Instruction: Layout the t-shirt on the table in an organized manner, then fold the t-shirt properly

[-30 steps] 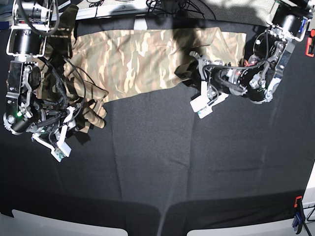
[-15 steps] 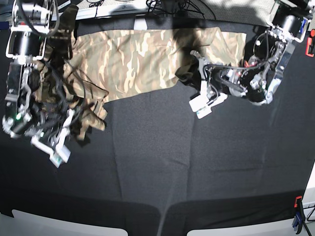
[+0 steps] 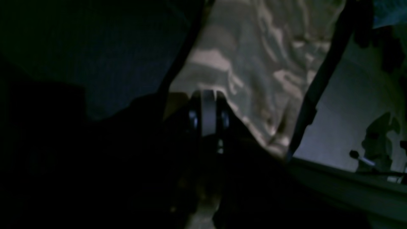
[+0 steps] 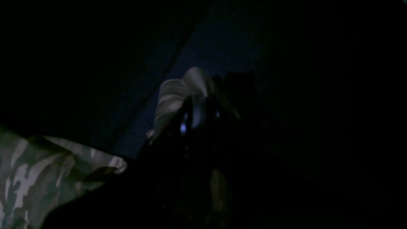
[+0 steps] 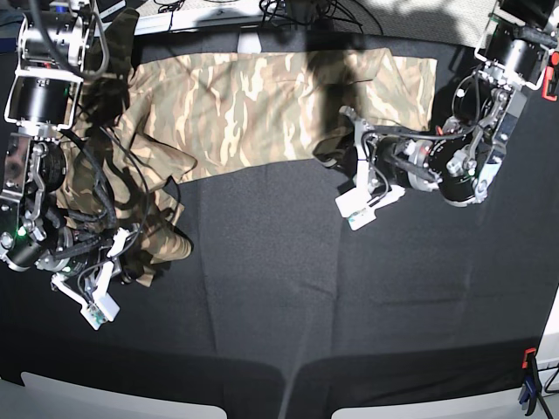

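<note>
Both jaws are clamped on the t-shirt (image 5: 262,105): left at its lower hem, right on a sleeve.

A: What sort of place is this?
B: A robotics lab bench: a wide table draped in matte black cloth (image 5: 288,288), with loose black cables (image 5: 288,10) bundled along its far edge.
A: Anything else?
B: A red-and-black clamp (image 5: 527,362) grips the near right corner.

Base view evenly lit, sharp, wide-angle bowing at the edges, arm shadows across the t-shirt (image 5: 262,105) toward 12 o'clock, both wrist views very dim, murky and soft, black toward 6 o'clock.
</note>
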`<action>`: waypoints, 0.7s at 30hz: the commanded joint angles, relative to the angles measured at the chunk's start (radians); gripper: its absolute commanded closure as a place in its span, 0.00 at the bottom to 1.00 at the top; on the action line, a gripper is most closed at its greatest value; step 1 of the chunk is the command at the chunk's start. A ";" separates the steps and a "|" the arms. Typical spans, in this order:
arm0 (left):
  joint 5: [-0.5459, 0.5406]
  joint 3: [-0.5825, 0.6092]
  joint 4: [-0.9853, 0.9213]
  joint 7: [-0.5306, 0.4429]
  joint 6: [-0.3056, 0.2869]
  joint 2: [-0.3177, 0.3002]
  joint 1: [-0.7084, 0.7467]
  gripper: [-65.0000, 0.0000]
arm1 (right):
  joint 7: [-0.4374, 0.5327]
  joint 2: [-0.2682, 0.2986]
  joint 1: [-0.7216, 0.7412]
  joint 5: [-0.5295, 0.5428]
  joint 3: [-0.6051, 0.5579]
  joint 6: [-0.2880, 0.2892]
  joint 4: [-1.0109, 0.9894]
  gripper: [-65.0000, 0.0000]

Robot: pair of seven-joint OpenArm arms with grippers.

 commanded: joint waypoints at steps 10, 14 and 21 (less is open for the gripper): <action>0.085 -0.006 0.015 -0.002 0.023 -0.006 -0.031 0.37 | -0.005 0.013 0.027 0.019 0.006 0.005 0.015 1.00; 0.085 -0.006 0.015 0.065 0.090 -0.006 -0.030 0.37 | -0.019 0.013 0.027 0.034 0.006 0.005 0.015 1.00; -0.077 -0.006 0.015 0.208 0.062 -0.006 -0.027 0.37 | -0.018 0.013 0.027 0.034 0.006 0.005 0.015 1.00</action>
